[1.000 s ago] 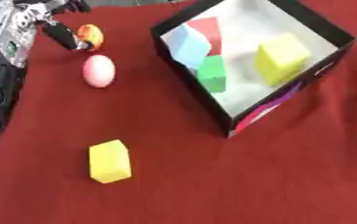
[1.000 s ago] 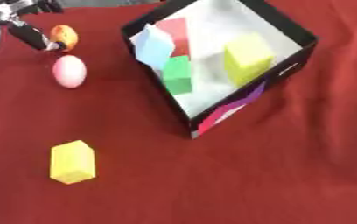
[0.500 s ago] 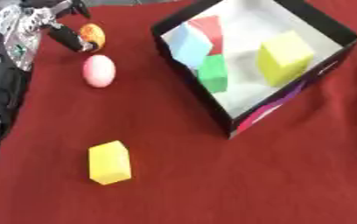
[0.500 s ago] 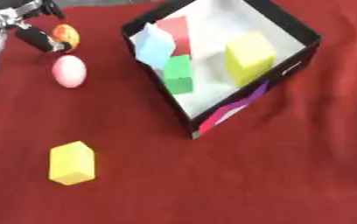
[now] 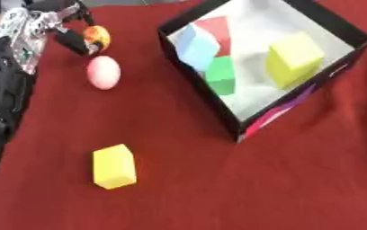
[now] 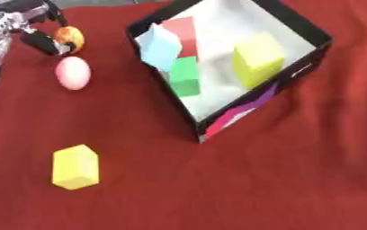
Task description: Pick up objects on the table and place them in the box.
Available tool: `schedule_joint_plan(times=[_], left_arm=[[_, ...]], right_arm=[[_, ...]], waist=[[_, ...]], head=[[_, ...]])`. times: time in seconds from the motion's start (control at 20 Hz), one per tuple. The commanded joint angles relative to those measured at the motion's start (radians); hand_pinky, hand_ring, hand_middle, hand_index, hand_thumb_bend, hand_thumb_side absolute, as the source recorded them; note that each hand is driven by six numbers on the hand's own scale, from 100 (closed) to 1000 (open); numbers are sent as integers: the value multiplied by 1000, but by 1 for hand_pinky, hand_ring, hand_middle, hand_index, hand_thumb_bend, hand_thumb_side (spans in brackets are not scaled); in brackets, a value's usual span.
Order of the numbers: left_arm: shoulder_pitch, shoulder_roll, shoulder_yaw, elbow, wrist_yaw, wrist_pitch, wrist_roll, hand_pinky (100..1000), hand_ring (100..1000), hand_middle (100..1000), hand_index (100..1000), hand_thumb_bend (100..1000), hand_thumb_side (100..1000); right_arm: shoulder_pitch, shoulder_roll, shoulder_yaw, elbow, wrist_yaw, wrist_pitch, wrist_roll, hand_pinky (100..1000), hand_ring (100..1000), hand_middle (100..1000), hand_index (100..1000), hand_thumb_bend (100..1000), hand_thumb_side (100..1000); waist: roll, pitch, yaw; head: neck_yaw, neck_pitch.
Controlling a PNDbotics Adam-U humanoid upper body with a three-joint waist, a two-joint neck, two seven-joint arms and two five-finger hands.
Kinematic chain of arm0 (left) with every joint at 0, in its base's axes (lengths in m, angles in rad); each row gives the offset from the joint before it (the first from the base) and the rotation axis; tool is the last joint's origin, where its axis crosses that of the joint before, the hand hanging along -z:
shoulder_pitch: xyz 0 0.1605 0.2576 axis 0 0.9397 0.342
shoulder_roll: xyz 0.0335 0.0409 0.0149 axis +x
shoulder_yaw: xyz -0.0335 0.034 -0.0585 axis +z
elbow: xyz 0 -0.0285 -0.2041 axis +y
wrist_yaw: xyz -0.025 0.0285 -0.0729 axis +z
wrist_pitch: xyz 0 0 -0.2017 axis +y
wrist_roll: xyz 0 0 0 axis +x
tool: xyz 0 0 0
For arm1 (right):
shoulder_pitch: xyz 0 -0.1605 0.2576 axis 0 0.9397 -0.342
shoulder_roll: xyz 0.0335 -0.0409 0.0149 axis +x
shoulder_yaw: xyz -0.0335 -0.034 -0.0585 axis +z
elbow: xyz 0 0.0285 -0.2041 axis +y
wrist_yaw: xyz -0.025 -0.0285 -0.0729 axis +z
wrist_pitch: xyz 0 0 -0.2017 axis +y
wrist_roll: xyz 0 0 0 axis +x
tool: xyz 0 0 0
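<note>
A small orange ball (image 5: 98, 37) lies at the far left of the red cloth, with my left hand (image 5: 59, 21) curled round it, thumb (image 5: 73, 43) on its near side. Just in front of it lies a pink ball (image 5: 103, 72). A yellow block (image 5: 114, 166) stands alone nearer to me. The black box (image 5: 218, 110) with a white inside sits to the right and holds a light blue block (image 5: 194, 45), a red block (image 5: 216, 31), a green block (image 5: 221, 75) and a yellow block (image 5: 294, 59). My right hand is not visible.
My left arm (image 5: 2, 90) runs down the left edge of the view. The red cloth (image 5: 281, 188) stretches in front of the box and to the right of the lone yellow block.
My left hand's fingers have closed in on the orange ball, which has stayed where it was. The other objects have not moved.
</note>
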Motion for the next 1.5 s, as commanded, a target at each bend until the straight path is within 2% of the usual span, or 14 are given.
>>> schedule_joint_plan(times=[0.05,0.2,0.3,0.65,0.75,0.8,0.85,0.95,1.05,1.25,1.5], left_arm=[[-19,17,5,-10,-4,-1,2,811,818,714,531,220,203],[-19,15,3,-22,12,-8,9,801,804,698,508,173,191],[-23,17,-6,-48,32,-23,14,795,798,697,497,174,179],[-26,35,-82,-216,146,-125,0,785,786,685,461,213,154],[-26,36,-116,-281,184,-155,-10,786,788,688,460,260,145],[-27,32,-142,-322,207,-178,-14,785,789,691,460,250,144],[-26,21,-172,-363,241,-209,-23,779,781,687,455,152,156],[-20,-11,-231,-424,352,-272,-76,772,768,674,445,100,173],[-23,-43,-280,-478,452,-305,-136,768,764,668,439,100,172],[-19,-116,-349,-550,538,-281,-177,757,750,651,424,100,182],[16,-218,-369,-535,506,-230,-115,749,740,642,423,100,185]], right_arm=[[-2,-17,-5,-23,-3,-4,2,1000,709,641,734,100,508],[4,-19,-5,-23,-5,-7,3,1000,709,641,734,100,507],[10,-22,-7,-23,-10,-9,0,1000,710,642,734,100,507],[40,-42,-12,-23,-41,-18,-13,1000,711,643,735,100,509],[47,-48,-16,-23,-55,-19,-21,1000,711,643,734,100,512],[50,-53,-20,-23,-65,-19,-27,1000,711,643,735,100,516],[50,-58,-24,-23,-76,-18,-33,1000,712,644,735,100,521],[48,-69,-37,-23,-107,-14,-52,1000,714,645,735,100,531],[45,-84,-53,-23,-147,-11,-75,1000,715,646,735,100,529],[51,-113,-86,-23,-216,-22,-120,1000,719,650,737,100,525],[76,-120,-125,-23,-262,-8,-153,1000,719,650,737,100,524]], waist=[[-11,-26,2],[-14,-32,5],[-17,-40,10],[-27,-78,36],[-29,-88,43],[-30,-93,46],[-31,-97,48],[-34,-103,50],[-36,-110,50],[-38,-122,50],[-41,-137,49]], head=[[1,1],[-1,6],[-7,13],[-31,41],[-36,50],[-39,54],[-41,57],[-45,60],[-48,66],[-49,78],[-45,89]])
